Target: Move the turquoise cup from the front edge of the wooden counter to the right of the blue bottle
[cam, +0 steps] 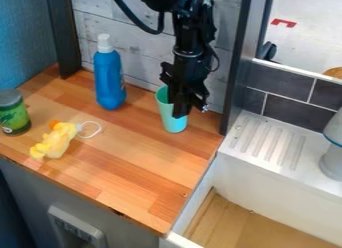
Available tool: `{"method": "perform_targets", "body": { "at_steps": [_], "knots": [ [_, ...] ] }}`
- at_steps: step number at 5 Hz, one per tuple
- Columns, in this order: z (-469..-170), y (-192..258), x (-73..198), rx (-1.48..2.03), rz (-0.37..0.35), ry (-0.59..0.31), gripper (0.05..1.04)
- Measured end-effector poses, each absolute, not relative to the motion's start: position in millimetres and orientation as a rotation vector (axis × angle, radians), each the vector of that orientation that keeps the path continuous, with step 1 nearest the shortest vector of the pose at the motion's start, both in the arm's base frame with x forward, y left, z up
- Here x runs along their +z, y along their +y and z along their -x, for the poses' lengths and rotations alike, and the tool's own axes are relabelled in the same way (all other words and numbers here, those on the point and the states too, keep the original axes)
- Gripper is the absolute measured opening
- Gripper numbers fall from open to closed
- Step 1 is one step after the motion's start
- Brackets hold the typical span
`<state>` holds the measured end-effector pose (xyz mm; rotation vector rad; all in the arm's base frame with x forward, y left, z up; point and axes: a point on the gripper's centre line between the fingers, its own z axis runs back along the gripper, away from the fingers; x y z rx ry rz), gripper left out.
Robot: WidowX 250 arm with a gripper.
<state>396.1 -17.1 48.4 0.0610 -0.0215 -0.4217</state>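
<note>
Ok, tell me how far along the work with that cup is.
Looks done: the hand is down at the turquoise cup. Under way: the handling itself, though I cannot tell whether the cup is gripped. Left, probably: any lift, since the cup stands on the wooden counter. The blue bottle and yellow toy are apart from the hand.

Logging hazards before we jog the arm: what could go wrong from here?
The gripper overlaps the turquoise cup in view; I can't confirm a grip, so a sideways move might tip it. The tall blue bottle stands upright nearby and could topple if bumped. The white loop by the yellow toy may snag on a low pass.
</note>
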Motion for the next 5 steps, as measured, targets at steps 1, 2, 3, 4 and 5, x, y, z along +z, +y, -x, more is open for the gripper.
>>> {"method": "perform_targets", "body": {
  "at_steps": [1,2,3,4,5],
  "knots": [
    [-393,-17,46,-0.406,-0.058,-0.011,0.124],
    [-379,-17,49,-0.382,-0.049,-0.025,0.323],
    [-377,-11,82,-0.355,-0.065,-0.124,0.61],
    [-367,8,107,-0.297,-0.074,-0.181,0.906],
    [-348,18,130,-0.284,-0.109,-0.182,1.011]
  ]
}}
